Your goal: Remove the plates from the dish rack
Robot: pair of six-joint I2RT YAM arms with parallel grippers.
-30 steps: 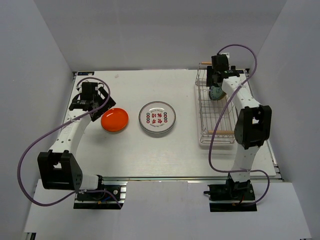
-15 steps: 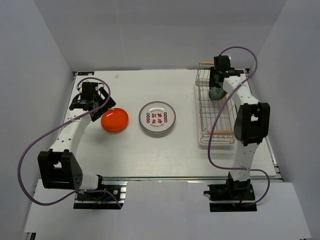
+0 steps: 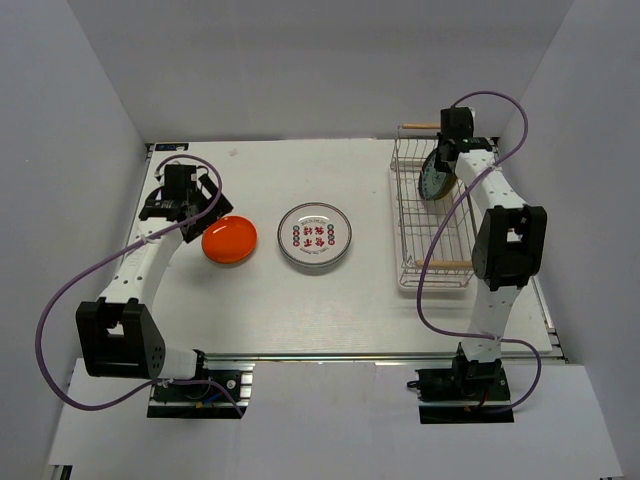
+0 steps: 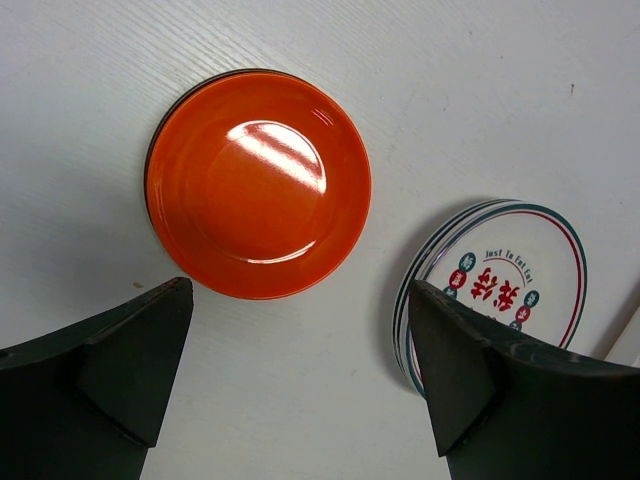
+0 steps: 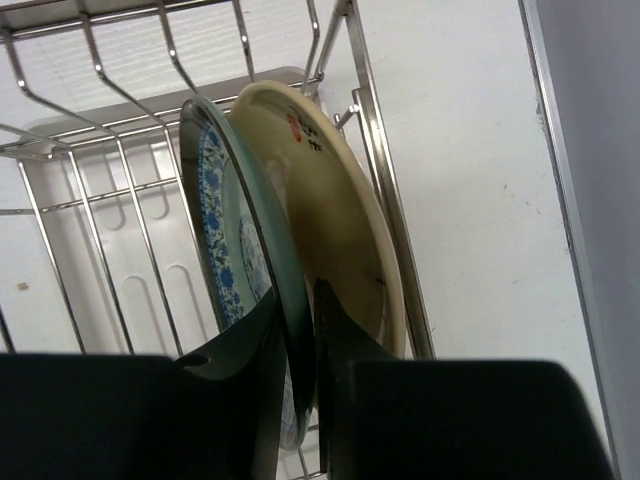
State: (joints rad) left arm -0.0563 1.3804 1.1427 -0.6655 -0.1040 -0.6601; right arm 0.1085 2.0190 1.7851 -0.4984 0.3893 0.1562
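White tabletop, top view: the right arm reaches the far end of the dish rack (image 3: 405, 235); its fingers are hidden by the wrist.

Left wrist view: left gripper (image 4: 298, 300) spread wide, holding nothing. Orange plate (image 4: 258, 182) lies just ahead on the table. Red-motif plate (image 4: 500, 290) is ahead-right, partly cut off by a finger.

Right wrist view: right gripper (image 5: 300, 335) pinched on the dark rim of the blue-patterned plate (image 5: 225, 240), which stands in the rack. Cream plate (image 5: 340, 210) stands just right of it; contact unclear, lower edges hidden.

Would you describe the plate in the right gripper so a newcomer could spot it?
Find the wire dish rack on the right. At its far end, on edge, stands the blue-patterned plate. Its dark rim sets it apart from the cream plate beside it.
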